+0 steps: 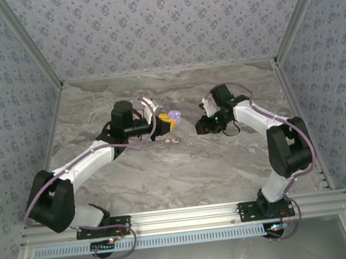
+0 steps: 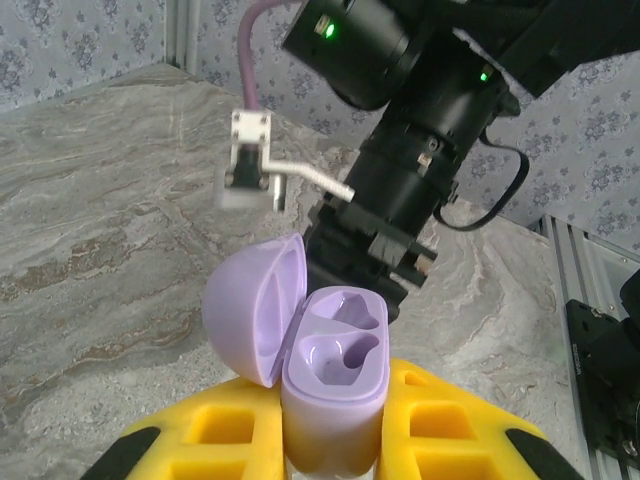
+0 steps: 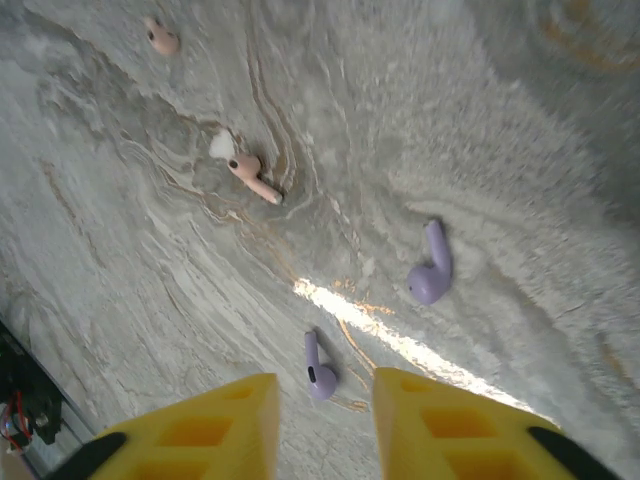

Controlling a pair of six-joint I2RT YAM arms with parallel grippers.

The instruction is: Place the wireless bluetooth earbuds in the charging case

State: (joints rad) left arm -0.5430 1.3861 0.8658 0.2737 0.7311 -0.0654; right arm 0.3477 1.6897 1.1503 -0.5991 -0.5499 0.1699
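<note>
On the desk (image 3: 520,120), just beyond the right tool's (image 3: 325,392) parted, empty fingers, lies a lilac earbud (image 3: 319,372); a second lilac earbud (image 3: 431,270) and two pink earbuds (image 3: 250,176) lie farther off. Opposite, the left tool (image 2: 330,445) clamps the lilac charging case (image 2: 335,365), lid open, both sockets empty. Pickup seems the step in hand: lower, straddle the earbud's stem, close gently.

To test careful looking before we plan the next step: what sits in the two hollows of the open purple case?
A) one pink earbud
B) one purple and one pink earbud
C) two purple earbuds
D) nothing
D: both hollows of the purple case are bare, and a purple earbud lies on the table.
</note>
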